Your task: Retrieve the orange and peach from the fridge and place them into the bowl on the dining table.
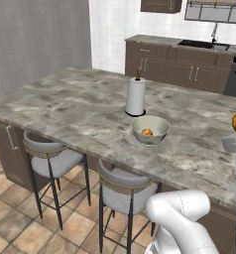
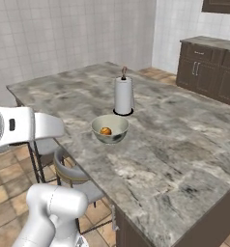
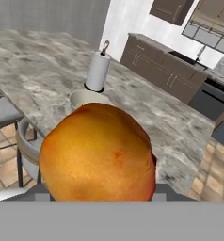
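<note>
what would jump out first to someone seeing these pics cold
The big orange-red peach looming right in front of the hand camera, held in the gripper on its way to the table. Next, the pale bowl near the middle of the marble dining table, with an orange already inside it. A white paper towel roll stands just behind the bowl.

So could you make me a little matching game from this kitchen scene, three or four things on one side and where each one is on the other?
Things:
1. small orange fruit
2. paper towel roll
3. big orange-red fruit
4. stools

Places:
A. standing upright on the marble table, just behind the bowl
B. held in the pincer
C. tucked along the table's near edge
D. lying inside the bowl

Pairs: 1-D, 2-A, 3-B, 4-C
</note>
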Available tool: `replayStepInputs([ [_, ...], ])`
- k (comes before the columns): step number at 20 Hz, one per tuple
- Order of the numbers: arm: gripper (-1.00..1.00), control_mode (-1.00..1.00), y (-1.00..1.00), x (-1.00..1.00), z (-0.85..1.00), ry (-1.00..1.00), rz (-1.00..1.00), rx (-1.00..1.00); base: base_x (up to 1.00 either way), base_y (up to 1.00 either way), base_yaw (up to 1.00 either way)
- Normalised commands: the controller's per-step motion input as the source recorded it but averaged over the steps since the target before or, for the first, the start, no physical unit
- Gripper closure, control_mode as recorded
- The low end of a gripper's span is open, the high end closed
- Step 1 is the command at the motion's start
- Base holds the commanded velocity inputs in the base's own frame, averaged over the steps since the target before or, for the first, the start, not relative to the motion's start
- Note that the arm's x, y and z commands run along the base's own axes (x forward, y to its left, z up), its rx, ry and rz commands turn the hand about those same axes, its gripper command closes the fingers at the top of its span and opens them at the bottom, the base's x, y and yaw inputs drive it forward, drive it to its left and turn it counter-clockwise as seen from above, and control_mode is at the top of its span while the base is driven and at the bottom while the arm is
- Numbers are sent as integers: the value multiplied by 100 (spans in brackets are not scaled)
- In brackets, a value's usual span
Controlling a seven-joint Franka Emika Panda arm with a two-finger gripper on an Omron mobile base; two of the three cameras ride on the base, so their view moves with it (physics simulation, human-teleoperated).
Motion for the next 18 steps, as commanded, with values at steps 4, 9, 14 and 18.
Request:
replayStepInputs([
  [4, 100, -100, 11, 0, 0, 10, 13, 0, 0, 0, 0],
  [9, 100, -100, 24, 1, 6, 19, 8, 0, 0, 0, 0],
  [14, 100, -100, 38, 8, 4, 19, 2, 4, 0, 0, 0],
  [18, 100, -100, 11, 21, -8, 14, 0, 11, 0, 0, 0],
])
